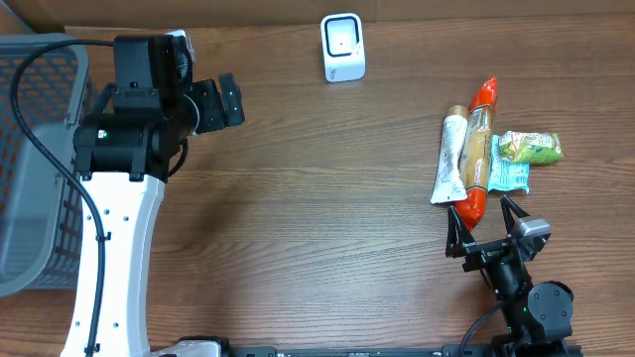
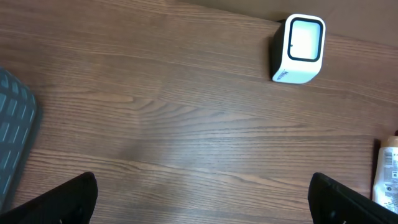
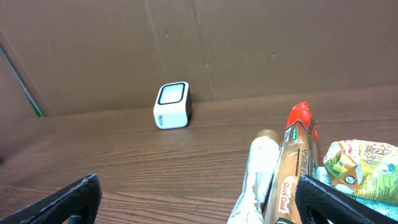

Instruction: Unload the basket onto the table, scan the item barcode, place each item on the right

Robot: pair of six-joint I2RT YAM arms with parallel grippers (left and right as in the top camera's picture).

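Note:
The white barcode scanner (image 1: 343, 47) stands at the back of the table, also in the left wrist view (image 2: 298, 48) and the right wrist view (image 3: 171, 106). Several items lie together at the right: a long spaghetti pack with red ends (image 1: 478, 149) (image 3: 295, 162), a white pack (image 1: 451, 159) (image 3: 256, 174), a green snack bag (image 1: 531, 147) (image 3: 357, 163) and a teal packet (image 1: 508, 177). My right gripper (image 1: 483, 220) (image 3: 199, 196) is open just in front of the spaghetti pack's near end, holding nothing. My left gripper (image 1: 236, 99) (image 2: 202, 199) is open over bare wood at the left, empty.
A grey mesh basket (image 1: 30, 159) (image 2: 12, 137) stands at the table's left edge beside the left arm. A brown cardboard wall (image 3: 249, 43) runs behind the scanner. Bare wood (image 1: 327, 188) lies between the two arms.

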